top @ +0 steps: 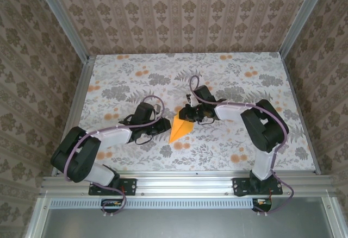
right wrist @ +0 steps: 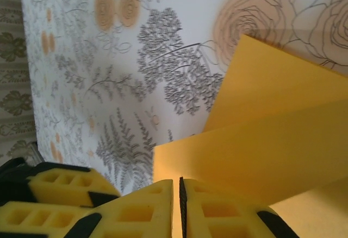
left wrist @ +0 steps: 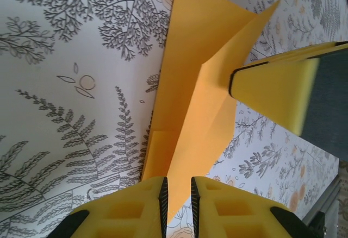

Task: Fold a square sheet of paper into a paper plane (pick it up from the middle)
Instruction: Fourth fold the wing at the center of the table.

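The orange sheet of paper (top: pixel 179 129) lies mid-table, folded into a narrow pointed paper plane shape with its tip toward the near edge. My left gripper (top: pixel 162 125) sits at its left side. In the left wrist view its jaws (left wrist: pixel 179 194) stand a narrow gap apart, with a pointed flap of the paper (left wrist: pixel 201 75) lying between them and table showing below the flap. My right gripper (top: pixel 190 116) is at the paper's far end. Its jaws (right wrist: pixel 176 194) are pressed almost together on a raised fold of the paper (right wrist: pixel 272 140).
The table (top: pixel 239 75) has a flowered grey and orange print cloth. Patterned walls (top: pixel 179 10) close in three sides behind metal rails. The right gripper's fingers (left wrist: pixel 272 94) reach over the paper in the left wrist view. The left gripper (right wrist: pixel 54 200) shows beside the right's jaws.
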